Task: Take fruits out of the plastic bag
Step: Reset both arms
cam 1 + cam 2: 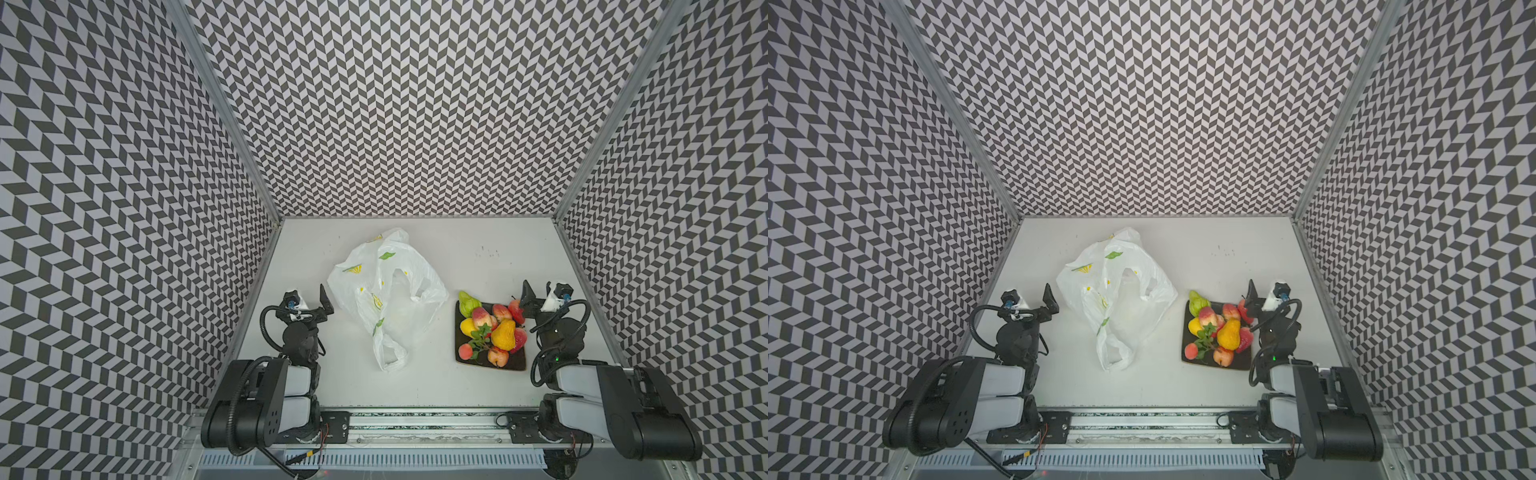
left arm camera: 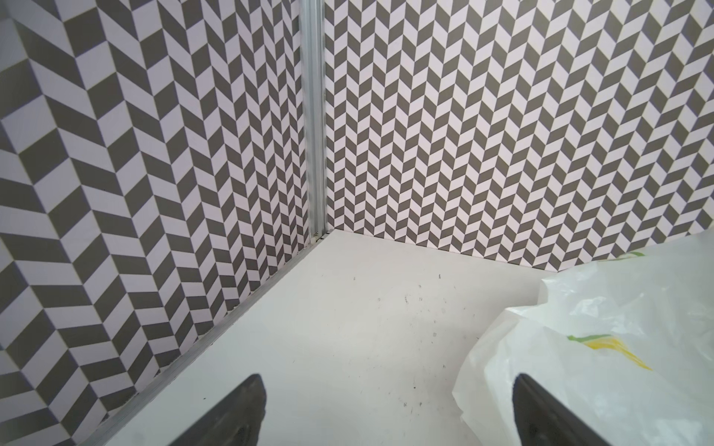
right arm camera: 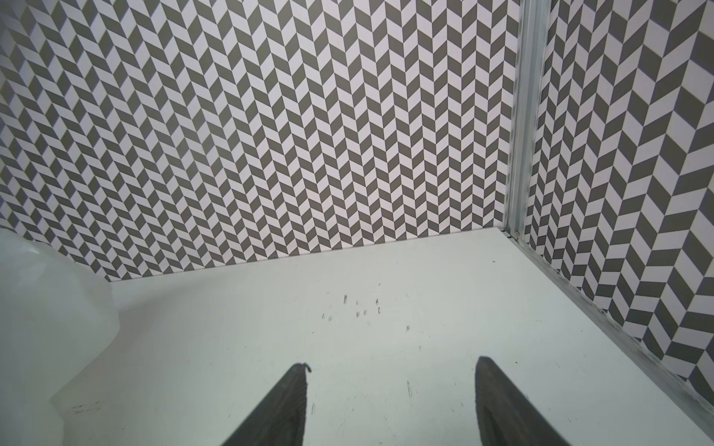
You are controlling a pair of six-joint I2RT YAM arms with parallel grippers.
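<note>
Firstly, risk at the plate: fruits (image 1: 492, 330) sit heaped on the dark plate (image 1: 515, 366); a nudge from the right gripper (image 3: 392, 363) might roll the edge-most red piece (image 1: 516, 309) onto the tabletop (image 1: 457, 266).
Right gripper: spread, empty, just beside the plate's far right corner.
Left gripper (image 2: 386, 382): spread wide, empty, just beside the plastic bag (image 1: 386, 291).
Risk at the plastic bag: thin film might snag a jaw and drag.
Plastic bag: slack, mid-tabletop; contents cannot be told.
</note>
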